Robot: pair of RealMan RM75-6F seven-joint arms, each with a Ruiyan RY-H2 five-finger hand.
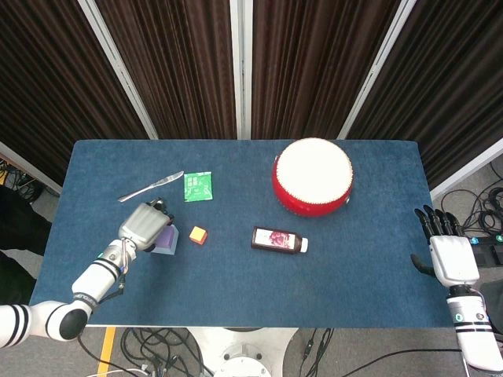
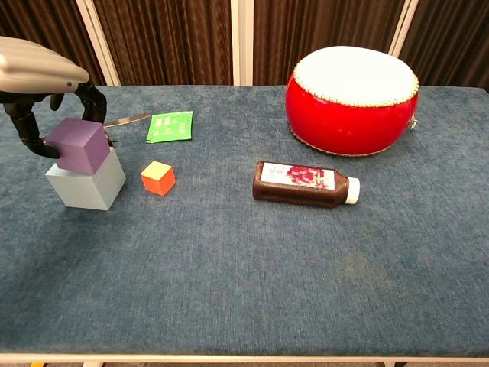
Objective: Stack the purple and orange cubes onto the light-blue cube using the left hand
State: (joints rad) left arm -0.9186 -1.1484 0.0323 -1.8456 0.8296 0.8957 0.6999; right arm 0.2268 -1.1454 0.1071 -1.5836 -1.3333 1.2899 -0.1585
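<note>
We see our left hand (image 1: 144, 225) capped with a smooth grey-silver shell, its fingers (image 2: 30, 126) black and segmented. Behind it runs a short silver wrist and a white forearm (image 1: 93, 276), which ends in a black elbow joint at about 8 o'clock of the head view, with black bands on the white upper arm. Our right hand (image 1: 447, 251), near 4 o'clock, has a pale grey back, black fingers (image 1: 437, 222) and a white wrist with a black ring.

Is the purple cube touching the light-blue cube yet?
Touching. In the chest view the purple cube sits on the light-blue cube, no gap between them, with the left hand gripping it.
</note>
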